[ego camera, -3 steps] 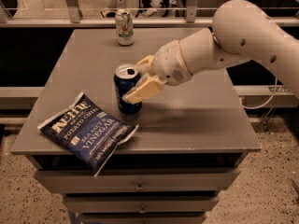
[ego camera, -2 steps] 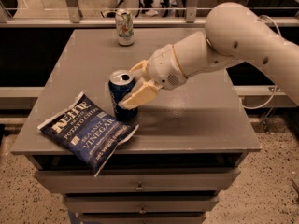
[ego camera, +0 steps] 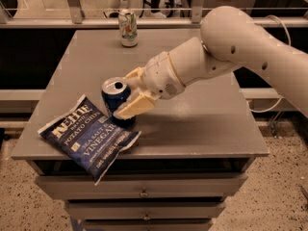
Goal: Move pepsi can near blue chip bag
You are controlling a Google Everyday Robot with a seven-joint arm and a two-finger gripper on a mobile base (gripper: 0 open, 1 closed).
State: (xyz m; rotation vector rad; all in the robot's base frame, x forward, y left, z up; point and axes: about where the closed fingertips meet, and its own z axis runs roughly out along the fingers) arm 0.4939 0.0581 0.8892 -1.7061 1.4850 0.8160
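Note:
The pepsi can [ego camera: 114, 96], dark blue with a silver top, leans to the left on the grey table [ego camera: 202, 124], just right of the blue chip bag's upper edge. My gripper [ego camera: 129, 94] reaches in from the right and is opening around the can, one cream finger behind it and one in front. The blue chip bag [ego camera: 86, 136], navy with white lettering, lies flat at the table's front left, its lower corner hanging over the front edge. The can's base is partly hidden by the front finger.
A white and green can [ego camera: 128, 28] stands upright at the table's back edge. My large white arm [ego camera: 240, 52] spans the right half of the table. Drawers [ego camera: 144, 191] sit below the tabletop. A railing runs behind the table.
My gripper has carried the pepsi can to the left and slightly down, closer to the chip bag. The bag has shifted slightly; the white and green can has not moved.

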